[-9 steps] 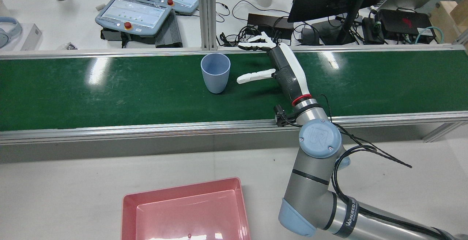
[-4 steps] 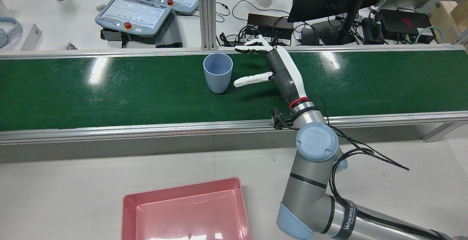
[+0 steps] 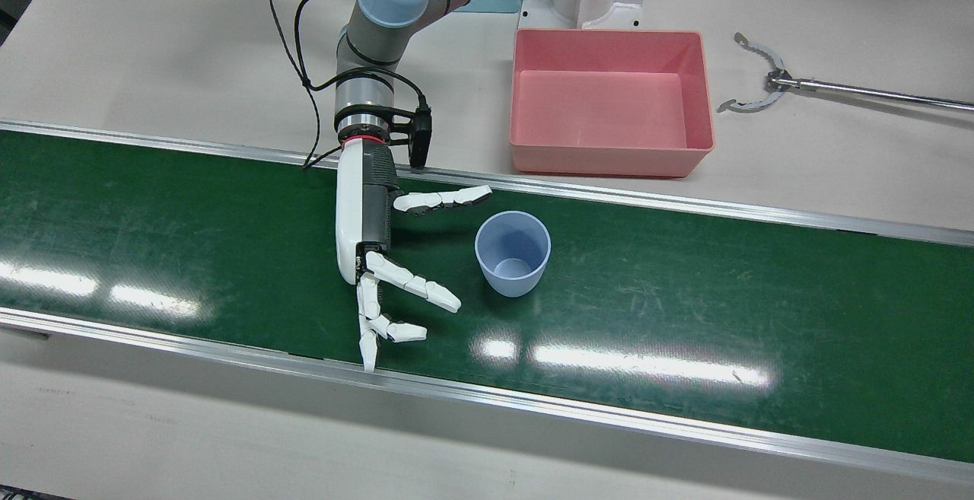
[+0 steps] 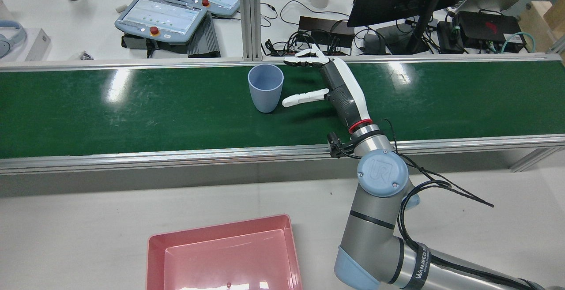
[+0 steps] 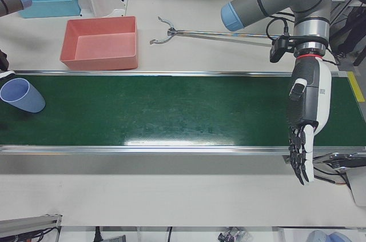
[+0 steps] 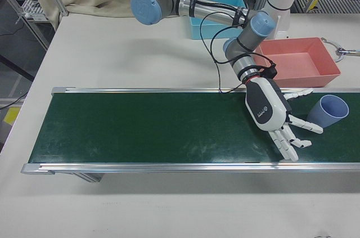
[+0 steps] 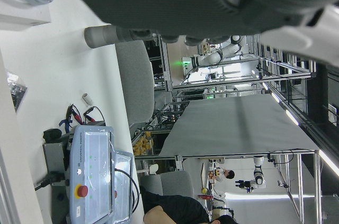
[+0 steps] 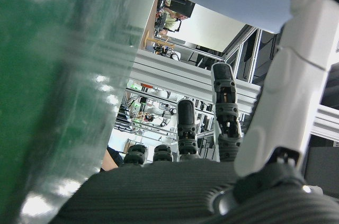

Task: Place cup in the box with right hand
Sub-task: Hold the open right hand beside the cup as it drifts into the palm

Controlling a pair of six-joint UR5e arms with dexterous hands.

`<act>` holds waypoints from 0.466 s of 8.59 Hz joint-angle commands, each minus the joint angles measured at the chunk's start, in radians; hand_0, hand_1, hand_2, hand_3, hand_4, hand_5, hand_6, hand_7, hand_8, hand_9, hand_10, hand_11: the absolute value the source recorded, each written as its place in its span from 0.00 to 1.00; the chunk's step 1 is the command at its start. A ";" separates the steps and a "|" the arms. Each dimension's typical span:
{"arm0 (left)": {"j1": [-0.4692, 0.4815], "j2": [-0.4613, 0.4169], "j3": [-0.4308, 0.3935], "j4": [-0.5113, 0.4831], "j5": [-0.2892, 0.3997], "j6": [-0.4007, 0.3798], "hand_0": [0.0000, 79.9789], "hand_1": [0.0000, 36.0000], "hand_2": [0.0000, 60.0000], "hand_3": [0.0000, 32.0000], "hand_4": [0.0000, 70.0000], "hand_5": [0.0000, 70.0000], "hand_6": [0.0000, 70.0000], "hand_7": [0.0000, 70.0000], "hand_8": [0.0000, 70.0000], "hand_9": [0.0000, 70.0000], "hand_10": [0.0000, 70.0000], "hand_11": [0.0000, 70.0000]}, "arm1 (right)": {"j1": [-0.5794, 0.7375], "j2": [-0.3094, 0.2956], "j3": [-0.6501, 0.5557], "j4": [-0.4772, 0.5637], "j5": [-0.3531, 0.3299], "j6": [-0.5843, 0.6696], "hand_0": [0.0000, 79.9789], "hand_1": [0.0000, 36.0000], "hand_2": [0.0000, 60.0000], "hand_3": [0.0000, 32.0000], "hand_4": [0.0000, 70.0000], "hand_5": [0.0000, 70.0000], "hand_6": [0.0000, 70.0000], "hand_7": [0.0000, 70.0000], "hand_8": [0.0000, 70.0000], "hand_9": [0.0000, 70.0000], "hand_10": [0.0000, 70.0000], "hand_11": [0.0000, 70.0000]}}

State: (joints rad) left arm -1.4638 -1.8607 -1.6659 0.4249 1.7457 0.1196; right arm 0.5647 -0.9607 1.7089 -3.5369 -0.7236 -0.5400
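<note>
The cup (image 4: 265, 88) had drifted toward my right hand (image 4: 318, 77) on the belt (image 4: 132, 113); I kept my fingers (image 3: 411, 285) wide, empty, flanking its side to close around it.

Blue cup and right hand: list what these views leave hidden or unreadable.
- Cup, left-front view: the right hand beside it is cut off by the left edge.
- Right hand, right hand view: too close and blurred to judge its gap to the cup.
- Pink box, rear view: near wall cut off by the bottom edge.
- Left hand: seen whole only in the left-front view.
</note>
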 commanded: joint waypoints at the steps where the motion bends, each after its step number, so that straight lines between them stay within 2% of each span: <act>1: 0.000 0.000 0.000 0.000 0.000 0.000 0.00 0.00 0.00 0.00 0.00 0.00 0.00 0.00 0.00 0.00 0.00 0.00 | 0.000 -0.001 -0.002 0.001 0.001 0.000 0.68 0.29 0.00 0.01 0.47 0.06 0.12 0.62 0.01 0.10 0.05 0.10; 4: 0.000 0.000 0.000 0.000 0.000 -0.002 0.00 0.00 0.00 0.00 0.00 0.00 0.00 0.00 0.00 0.00 0.00 0.00 | 0.000 0.002 -0.011 0.001 0.001 0.000 0.68 0.29 0.00 0.00 0.47 0.06 0.12 0.62 0.01 0.10 0.05 0.10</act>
State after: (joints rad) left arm -1.4641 -1.8607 -1.6659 0.4249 1.7457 0.1196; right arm 0.5645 -0.9603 1.7012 -3.5359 -0.7226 -0.5399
